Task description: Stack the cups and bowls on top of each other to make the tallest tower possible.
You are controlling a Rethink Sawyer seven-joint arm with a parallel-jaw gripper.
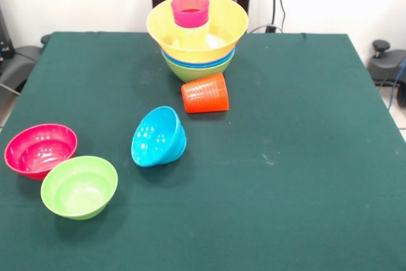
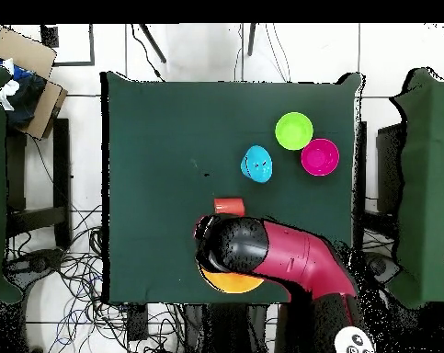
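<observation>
- Tower (image 1: 197,39) sits at 12 o'clock on the table (image 1: 304,157) in the front view, right at the far edge: green bowl lowest, blue rims above it, wide orange-yellow bowl (image 1: 222,26) on top.
- Inside the orange-yellow bowl: yellow cup (image 1: 192,36) upright, with a pink-purple cup (image 1: 190,9) nested in its mouth (colour reads more pink than purple here).
- Orange-red ribbed cup (image 1: 205,94) lies on its side just at 6 o'clock of the tower, very close, contact unclear.
- Light-blue bowl (image 1: 158,136) is tipped on its side, mouth facing the camera, at 7 o'clock of the orange-red cup, clearly apart.
- Pink-red bowl (image 1: 40,150) and small green bowl (image 1: 79,186) stand upright at 8 o'clock on the table, rims touching or nearly so; green one nearer the camera.
- Overhead: red and black arm (image 2: 299,262) covers most of the tower; only a sliver of the orange-yellow bowl shows under it.
- Gripper: hidden under the arm overhead and only its fingertips visible at the top of the front view, open.
</observation>
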